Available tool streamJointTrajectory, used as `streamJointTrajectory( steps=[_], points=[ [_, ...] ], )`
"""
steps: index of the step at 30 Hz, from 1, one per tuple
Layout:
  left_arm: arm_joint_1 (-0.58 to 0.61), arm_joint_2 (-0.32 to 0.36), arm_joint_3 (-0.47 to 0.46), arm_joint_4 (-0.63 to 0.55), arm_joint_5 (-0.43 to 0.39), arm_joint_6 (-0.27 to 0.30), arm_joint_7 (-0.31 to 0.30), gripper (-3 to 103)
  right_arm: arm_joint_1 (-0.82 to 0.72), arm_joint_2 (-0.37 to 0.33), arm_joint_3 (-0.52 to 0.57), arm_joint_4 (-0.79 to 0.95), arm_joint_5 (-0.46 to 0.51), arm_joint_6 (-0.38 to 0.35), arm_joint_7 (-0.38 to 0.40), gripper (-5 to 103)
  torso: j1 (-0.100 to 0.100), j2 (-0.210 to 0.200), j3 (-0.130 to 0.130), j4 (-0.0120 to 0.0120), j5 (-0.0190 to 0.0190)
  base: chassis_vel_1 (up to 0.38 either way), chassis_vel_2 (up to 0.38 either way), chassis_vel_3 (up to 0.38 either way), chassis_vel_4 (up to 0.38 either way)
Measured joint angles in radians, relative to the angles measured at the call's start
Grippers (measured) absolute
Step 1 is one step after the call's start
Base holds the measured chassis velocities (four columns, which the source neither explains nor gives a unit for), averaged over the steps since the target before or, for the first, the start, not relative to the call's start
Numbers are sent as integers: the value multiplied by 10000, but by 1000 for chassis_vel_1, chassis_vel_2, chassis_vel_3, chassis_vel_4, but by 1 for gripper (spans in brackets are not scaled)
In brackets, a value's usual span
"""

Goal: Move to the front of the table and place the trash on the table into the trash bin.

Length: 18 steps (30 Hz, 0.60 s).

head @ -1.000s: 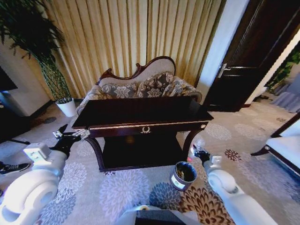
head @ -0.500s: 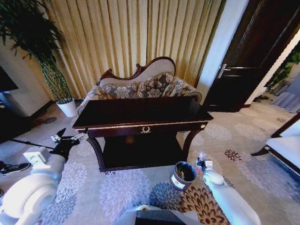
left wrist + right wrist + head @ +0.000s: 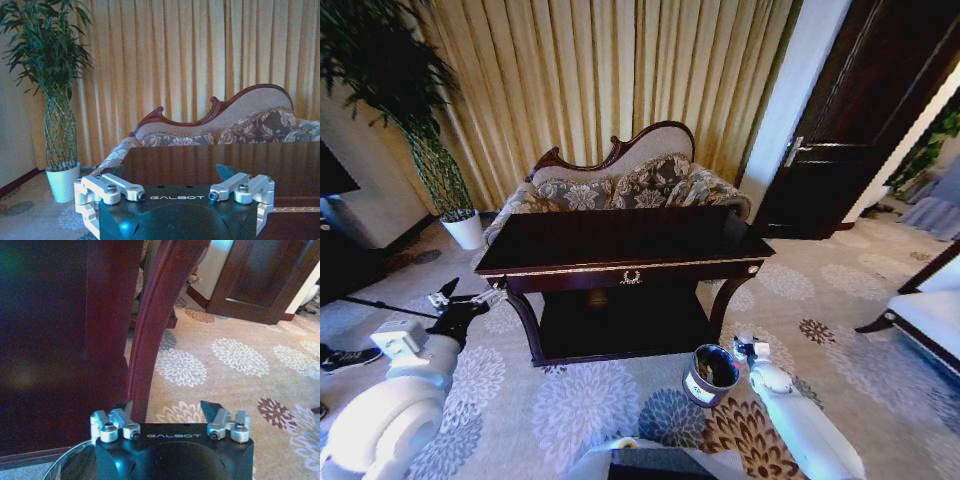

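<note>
Small round dark metal-rimmed trash bin [image 3: 710, 373] on carpet, contents unclear | right claw [image 3: 744, 349] beside rim, open, empty | left claw [image 3: 470, 296] open, empty, off glossy dark-brown tabletop [image 3: 620, 237] corner.

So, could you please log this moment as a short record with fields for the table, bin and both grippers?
table: dark glossy top, no trash visible on it
trash bin: on the carpet by the table's front right leg
left gripper: open, empty, beside the table's left end
right gripper: open, empty, low beside the bin's rim
sofa: behind the table
plant pot: on the floor, left of the sofa
</note>
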Motion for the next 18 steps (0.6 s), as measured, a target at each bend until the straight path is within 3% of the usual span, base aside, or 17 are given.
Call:
streamJointTrajectory(
  steps=[5, 18],
  points=[
    [36, 10, -46, 0, 17, -16, -1, 100, -203, -18, 50, 205, 62, -10, 15, 99, 0, 0, -1, 0, 0, 0, 0, 0, 0],
    [214, 1, -186, 0, 58, -133, -4, 100, -382, 10, 151, 506, 315, -35, 27, 100, 0, 0, 0, 1, 1, 0, 0, 0, 0]
  ],
)
